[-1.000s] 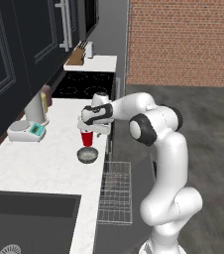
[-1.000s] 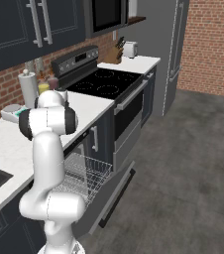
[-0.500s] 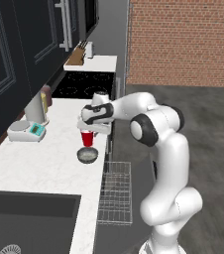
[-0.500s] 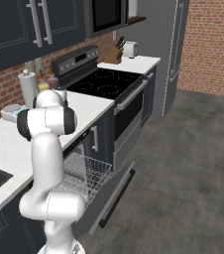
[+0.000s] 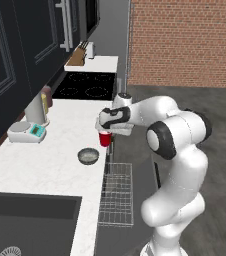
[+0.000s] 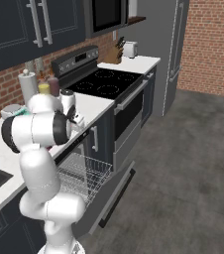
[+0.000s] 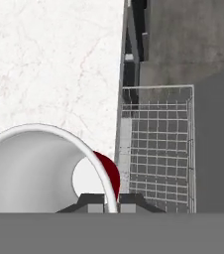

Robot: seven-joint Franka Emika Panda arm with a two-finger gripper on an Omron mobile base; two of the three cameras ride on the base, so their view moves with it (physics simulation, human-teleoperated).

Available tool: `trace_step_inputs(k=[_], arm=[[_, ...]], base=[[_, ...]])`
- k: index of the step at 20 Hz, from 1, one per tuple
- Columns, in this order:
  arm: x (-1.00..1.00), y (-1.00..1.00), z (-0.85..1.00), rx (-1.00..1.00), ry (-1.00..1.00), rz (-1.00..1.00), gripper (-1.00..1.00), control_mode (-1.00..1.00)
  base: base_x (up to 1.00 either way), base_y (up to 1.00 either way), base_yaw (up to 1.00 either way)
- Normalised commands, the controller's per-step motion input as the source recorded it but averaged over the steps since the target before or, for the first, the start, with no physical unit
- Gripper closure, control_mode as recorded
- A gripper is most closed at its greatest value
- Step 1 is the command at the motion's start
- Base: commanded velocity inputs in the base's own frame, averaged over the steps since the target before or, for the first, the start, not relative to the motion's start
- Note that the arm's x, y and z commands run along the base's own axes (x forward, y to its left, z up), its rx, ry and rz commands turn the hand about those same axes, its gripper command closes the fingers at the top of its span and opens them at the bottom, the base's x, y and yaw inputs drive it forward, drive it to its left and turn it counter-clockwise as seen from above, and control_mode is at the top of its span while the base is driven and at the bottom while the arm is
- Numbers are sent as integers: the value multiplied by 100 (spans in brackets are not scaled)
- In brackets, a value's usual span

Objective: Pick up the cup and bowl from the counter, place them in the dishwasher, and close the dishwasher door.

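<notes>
I'm pinching the cup (image 5: 104,139) rim with my tool (image 7: 111,200) clamped shut, cup hanging at the table (image 5: 55,160) edge, bowl (image 5: 88,156) sitting nearby, rack (image 5: 117,195) sticking out below

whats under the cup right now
The cup, pinched at its rim by the gripper, hangs at the counter edge beside the pulled-out rack. Its base is in view.

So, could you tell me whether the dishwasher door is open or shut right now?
Open. The dishwasher door hangs tilted down and outward, and the wire rack is slid out above it, beside the counter.
</notes>
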Motion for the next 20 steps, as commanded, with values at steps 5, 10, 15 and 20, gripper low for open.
trace_step_inputs(k=[5, 10, 15, 20], arm=[[-72, -99, 48, 16, -37, 14, 100, -100], [-69, -66, 45, 15, -21, 32, 100, -100], [-27, -51, 22, 0, -4, 60, 100, -100], [-10, -45, -13, -7, -1, 67, 100, -100]], base=[[0, 0, 0], [0, 0, 0], [0, 0, 0], [0, 0, 0]])
